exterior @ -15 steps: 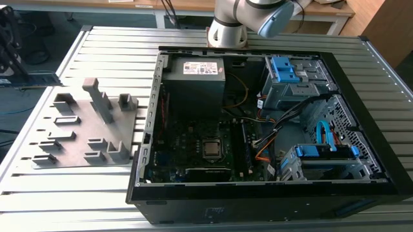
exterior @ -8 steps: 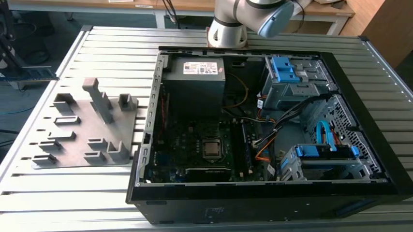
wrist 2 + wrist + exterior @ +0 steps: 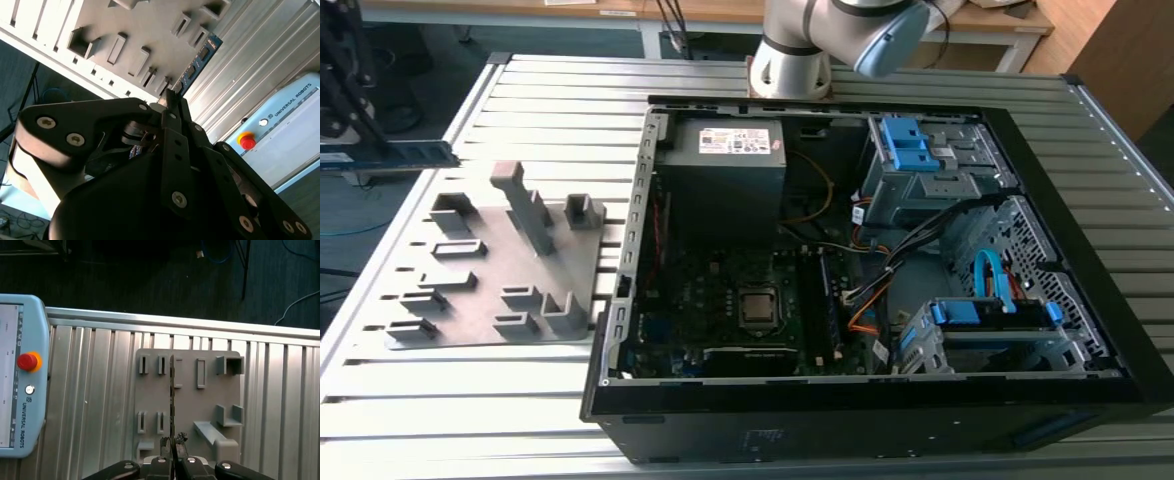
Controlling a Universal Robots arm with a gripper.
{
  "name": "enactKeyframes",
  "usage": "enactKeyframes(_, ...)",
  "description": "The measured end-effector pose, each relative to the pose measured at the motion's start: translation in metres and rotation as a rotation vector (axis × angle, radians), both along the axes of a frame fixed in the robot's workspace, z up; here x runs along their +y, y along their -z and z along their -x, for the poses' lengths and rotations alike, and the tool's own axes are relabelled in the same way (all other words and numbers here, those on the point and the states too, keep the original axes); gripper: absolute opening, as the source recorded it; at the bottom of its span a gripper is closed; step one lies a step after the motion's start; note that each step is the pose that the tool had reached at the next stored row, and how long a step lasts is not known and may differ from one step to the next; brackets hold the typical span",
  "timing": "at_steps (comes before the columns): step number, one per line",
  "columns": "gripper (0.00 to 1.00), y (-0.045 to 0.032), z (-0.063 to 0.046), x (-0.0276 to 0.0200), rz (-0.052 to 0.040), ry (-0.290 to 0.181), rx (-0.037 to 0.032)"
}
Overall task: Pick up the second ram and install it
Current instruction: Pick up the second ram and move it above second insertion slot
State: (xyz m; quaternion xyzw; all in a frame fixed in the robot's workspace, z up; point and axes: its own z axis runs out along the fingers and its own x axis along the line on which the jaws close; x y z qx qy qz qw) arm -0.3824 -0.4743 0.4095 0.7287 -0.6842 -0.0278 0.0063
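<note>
While the gripper (image 3: 173, 441) is pinching the ram (image 3: 172, 390) between nearly closed fingers, the stick is hanging in the air, clear of the table (image 3: 454, 400), and is reaching out beyond the fingertips. In the first wrist view it is showing edge-on as a thin dark line; in the second wrist view its blue-green board (image 3: 201, 56) with black chips is jutting away from the fingertips. Beneath the gripper the grey holder (image 3: 187, 400) is lying flat on the slatted table, its upright ribs and narrow pockets facing up. Just beside the holder a pendant (image 3: 22, 405) with a red button (image 3: 27, 361) is resting on the slats. Well apart from the gripper, toward the exterior view's right, the black case (image 3: 854, 410) is lying open on its side. Inside it a board (image 3: 707, 290) is carrying a CPU socket (image 3: 758, 308); a grey power supply (image 3: 727, 170) is sitting at the case's far end, two drive cages with blue parts (image 3: 914, 150) (image 3: 987, 320) are filling the side farthest from the gripper, and loose cables (image 3: 894, 260) are trailing between them. What is sitting in the dark slots beside the socket I cannot tell.
</note>
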Motion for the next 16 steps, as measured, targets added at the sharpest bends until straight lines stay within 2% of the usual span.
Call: enactKeyframes(16,0.14,0.0037,-0.07,0.0,0.0,0.0,0.0054)
